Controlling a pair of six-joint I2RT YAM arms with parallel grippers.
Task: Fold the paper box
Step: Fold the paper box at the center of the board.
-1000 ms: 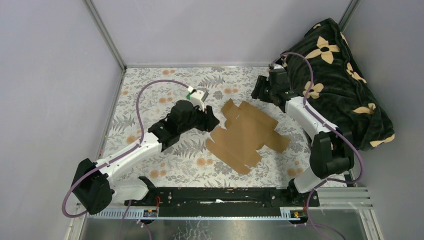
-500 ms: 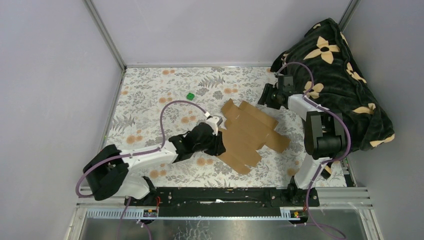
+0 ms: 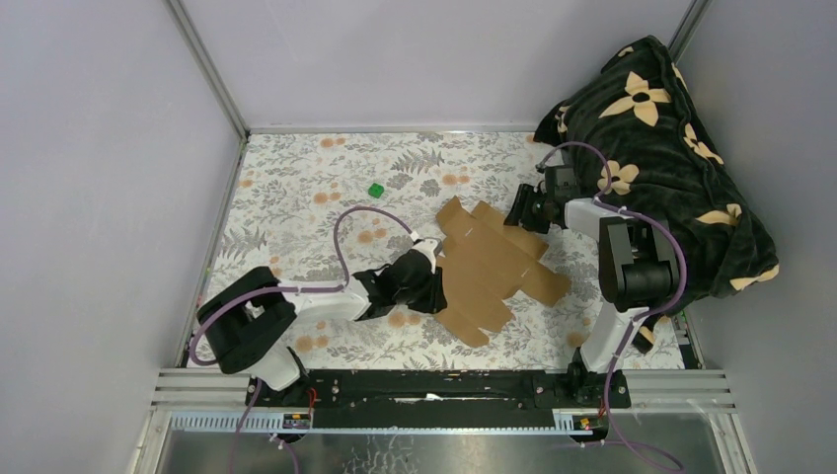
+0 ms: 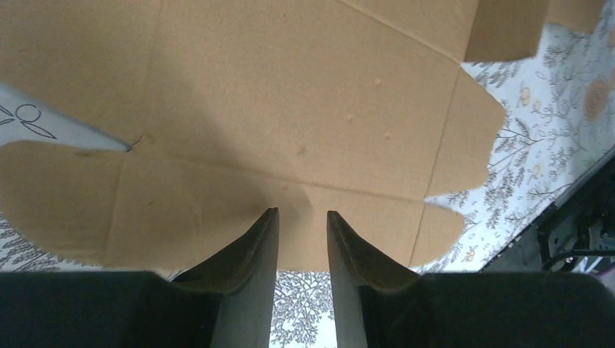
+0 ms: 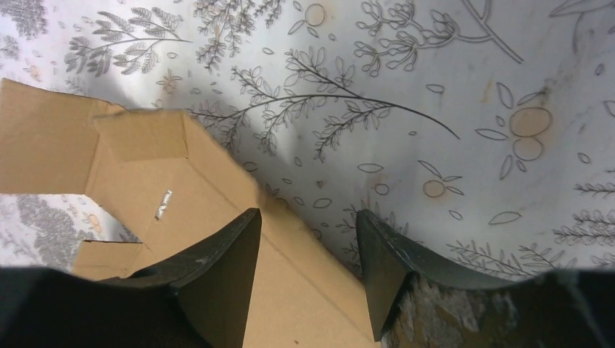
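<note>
The paper box [image 3: 498, 259] is a flat brown die-cut cardboard sheet lying on the flowered tablecloth mid-table. My left gripper [image 3: 435, 283] is low at the sheet's near-left edge. In the left wrist view its jaws [image 4: 301, 214] stand a narrow gap apart over the cardboard [image 4: 290, 94], with nothing between them. My right gripper [image 3: 519, 211] is at the sheet's far-right edge. In the right wrist view it [image 5: 308, 219] is open and straddles the cardboard's edge [image 5: 181, 188], one finger over the sheet, the other over the cloth.
A tiny green cube [image 3: 376, 190] sits on the cloth behind the left arm. A dark blanket with tan flowers [image 3: 671, 128] is heaped at the right wall. Grey walls close in three sides; the black base rail [image 3: 444, 385] runs along the front.
My left arm has swung from the back by the green cube down to the sheet's near-left edge, its jaws narrowing. The right gripper has come forward to the sheet's far-right edge.
</note>
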